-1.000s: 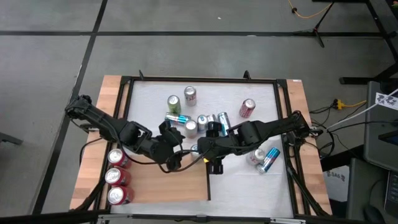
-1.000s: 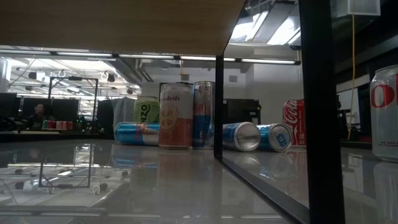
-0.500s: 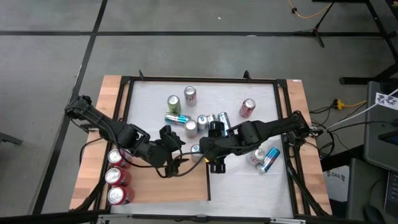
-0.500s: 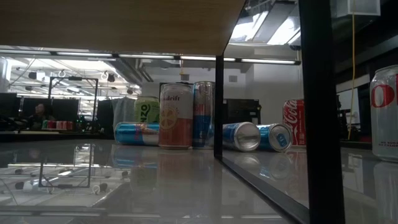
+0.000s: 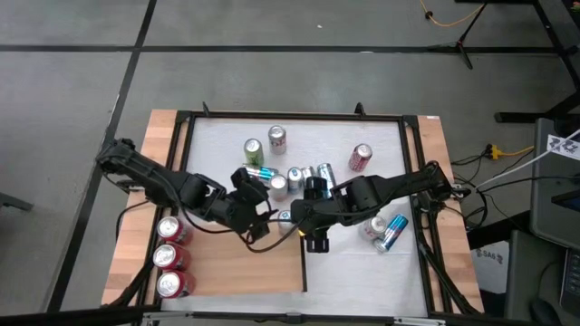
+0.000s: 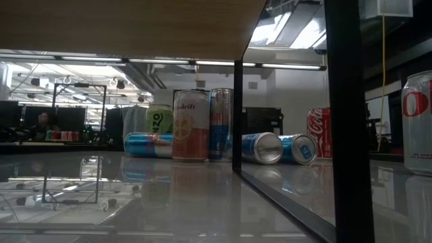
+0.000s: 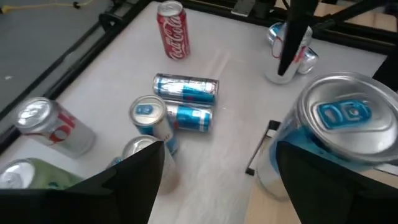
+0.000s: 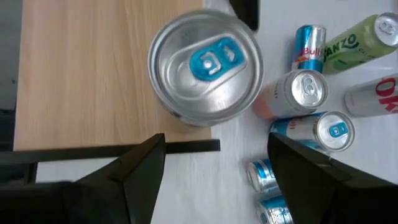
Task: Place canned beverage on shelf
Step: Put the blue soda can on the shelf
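Blue-tabbed can (image 8: 206, 67) upright at frame centre, at the edge of the wooden shelf (image 5: 263, 267), not yet fully on it. Left gripper (image 5: 258, 220) and right gripper (image 5: 299, 215) open beside it, holding nothing. 3 red cans (image 5: 170, 258) lower left, already shelved

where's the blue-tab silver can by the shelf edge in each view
High view: silver can mid-table, at the shelf's edge.
Low view: not in it.
Left wrist view: close up, top face showing.
Right wrist view: seen from above, partly over the wood.
Shared landmark: the shelf's dark strip beside the can, also in both wrist views.
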Action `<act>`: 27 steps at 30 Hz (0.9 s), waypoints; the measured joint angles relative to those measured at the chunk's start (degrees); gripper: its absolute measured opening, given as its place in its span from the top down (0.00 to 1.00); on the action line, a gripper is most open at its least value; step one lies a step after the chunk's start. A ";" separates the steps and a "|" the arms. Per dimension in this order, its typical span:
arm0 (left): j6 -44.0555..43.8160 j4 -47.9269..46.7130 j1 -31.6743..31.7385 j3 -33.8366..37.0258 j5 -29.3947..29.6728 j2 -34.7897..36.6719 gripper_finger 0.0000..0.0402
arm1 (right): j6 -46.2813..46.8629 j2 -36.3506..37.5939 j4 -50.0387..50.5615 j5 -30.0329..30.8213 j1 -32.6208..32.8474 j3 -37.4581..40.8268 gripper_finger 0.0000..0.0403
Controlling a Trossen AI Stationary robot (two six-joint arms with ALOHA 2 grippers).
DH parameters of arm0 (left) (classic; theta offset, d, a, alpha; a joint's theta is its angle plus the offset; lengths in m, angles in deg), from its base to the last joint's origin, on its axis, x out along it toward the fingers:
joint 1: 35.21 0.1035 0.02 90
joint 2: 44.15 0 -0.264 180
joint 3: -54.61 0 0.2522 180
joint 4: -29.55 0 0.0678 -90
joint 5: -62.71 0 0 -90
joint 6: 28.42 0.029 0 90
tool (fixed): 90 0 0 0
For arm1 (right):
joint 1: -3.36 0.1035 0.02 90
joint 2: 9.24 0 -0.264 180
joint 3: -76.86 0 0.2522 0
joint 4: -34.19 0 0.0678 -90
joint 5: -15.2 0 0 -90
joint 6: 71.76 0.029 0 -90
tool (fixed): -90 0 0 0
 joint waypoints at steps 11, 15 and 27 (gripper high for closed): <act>0.82 1.65 -0.50 0.02 -2.95 -1.27 0.25 | 1.12 0.02 -1.36 0.43 0.04 0.00 0.33; -0.43 1.43 -1.17 0.02 -3.48 -1.24 0.25 | 1.10 0.02 -1.23 1.34 0.05 0.00 0.33; -3.39 1.67 -3.01 0.02 -4.27 -1.20 0.25 | 1.38 0.09 0.29 3.88 0.02 0.00 0.33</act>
